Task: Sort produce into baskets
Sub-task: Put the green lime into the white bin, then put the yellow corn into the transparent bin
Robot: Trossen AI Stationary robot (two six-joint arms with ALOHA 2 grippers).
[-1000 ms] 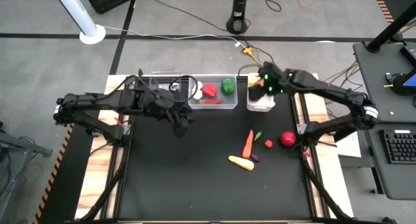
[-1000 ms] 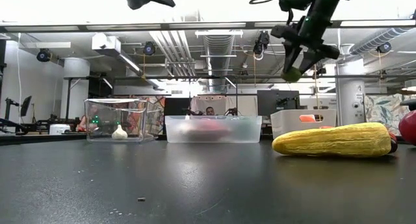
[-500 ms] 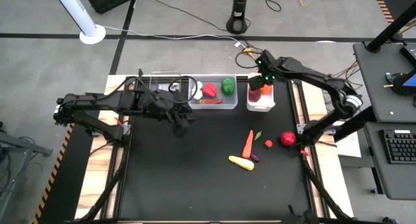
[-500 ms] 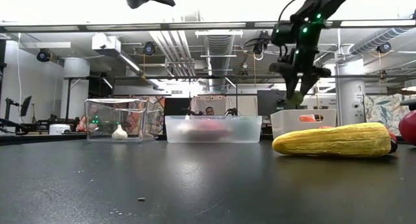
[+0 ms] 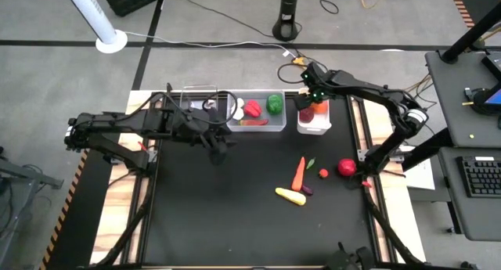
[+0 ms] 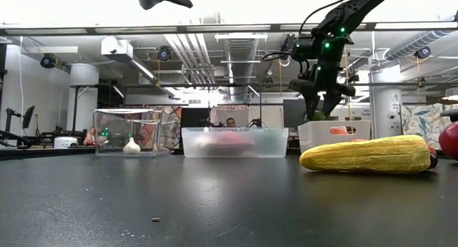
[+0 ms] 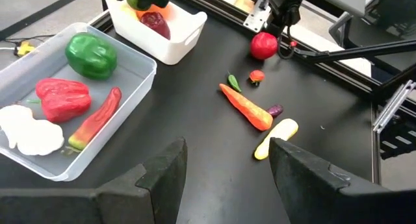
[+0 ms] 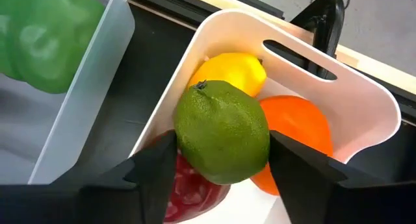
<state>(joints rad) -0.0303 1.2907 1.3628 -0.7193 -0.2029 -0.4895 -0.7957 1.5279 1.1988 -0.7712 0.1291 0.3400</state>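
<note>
arms: two, black, jointed | right wrist: green lights | cables: black loops | jaws: dark, flat

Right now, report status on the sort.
Right gripper over the opaque white plastic bin, round green fruit between its fingers. Left gripper open, empty, mid-table. Orange carrot and yellow squash unsorted. Nothing blocking.

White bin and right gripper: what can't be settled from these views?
- Right gripper and green fruit: right wrist view shows the fruit between the fingers; whether they grip it can't be told.
- White bin, high view: the right arm covers some of its contents.
- White bin, low view: its opaque wall hides most contents.
- Dark red item, right wrist view: cut off by the green fruit; its type is unclear.
</note>
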